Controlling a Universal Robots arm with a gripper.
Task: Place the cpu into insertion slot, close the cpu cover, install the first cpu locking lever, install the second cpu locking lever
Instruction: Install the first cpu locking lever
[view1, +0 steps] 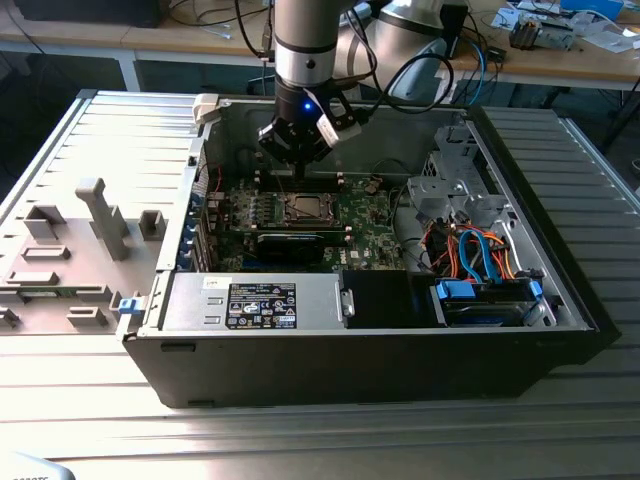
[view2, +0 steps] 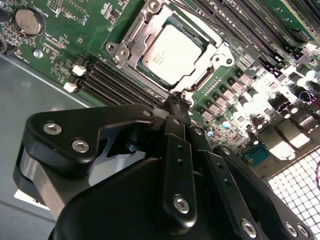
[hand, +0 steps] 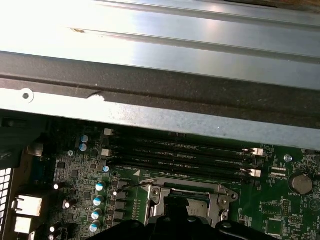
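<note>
Black gripper (view2: 181, 102) linkages sit closest to us in the second wrist view, their bolted arms converging so that the fingers look drawn together at a narrow tip, clamped on nothing we can make out, right at the socket's near edge. Just beyond that tip, toward 12 o'clock in this view, lies the cpu (view2: 170, 49), already seated in the insertion slot (view2: 132, 36), its dull silver lid level and showing through the window of the cpu cover (view2: 218, 54), which appears folded down flat around it. We judge the chip to be light, rigid and fragile on its underside, best taken by its edges and never pressed at a tilt; the cover is thin stiff sheet metal that pivots on a hinge, and a thin wire locking lever (view2: 201, 81) runs along the frame's side, springy and best pushed near its free end. Whether that lever is latched we cannot tell. In the exterior view we see the arm reaching down into the open computer case (view1: 560, 300), with the gripper (view1: 297, 168) poised just above the socket (view1: 303, 208) on the green motherboard (view1: 365, 225). In the first wrist view we find the memory slots (hand: 175, 150) and case wall (hand: 160, 75) beyond the socket.
</note>
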